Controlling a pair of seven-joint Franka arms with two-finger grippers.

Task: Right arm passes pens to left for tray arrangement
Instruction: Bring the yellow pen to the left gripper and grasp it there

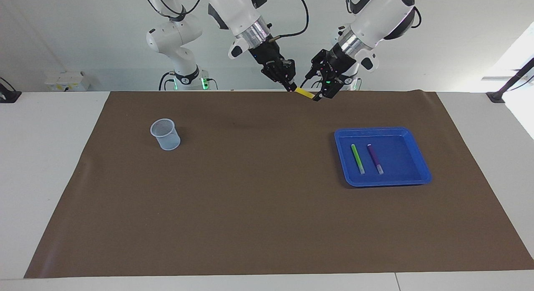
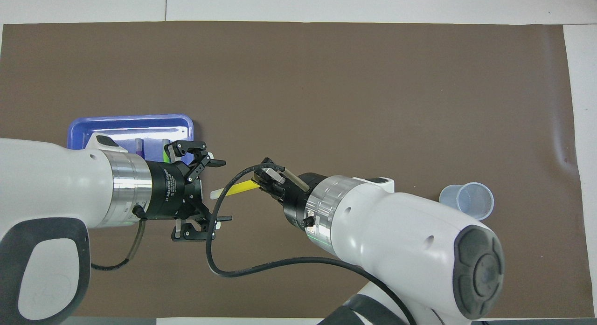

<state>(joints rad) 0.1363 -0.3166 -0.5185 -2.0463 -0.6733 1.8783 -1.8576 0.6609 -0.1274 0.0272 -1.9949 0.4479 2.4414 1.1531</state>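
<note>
Right pincer (image 2: 261, 179) clamped on slim yellow pen (image 2: 235, 188), left pincer (image 2: 217, 190) spread around its pale tip

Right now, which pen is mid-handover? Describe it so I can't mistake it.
Look above the brown mat between the two arms. The right gripper holds the yellow pen, its pale end between the open left gripper fingers. The green pen and purple pen lie in the blue tray.
</note>
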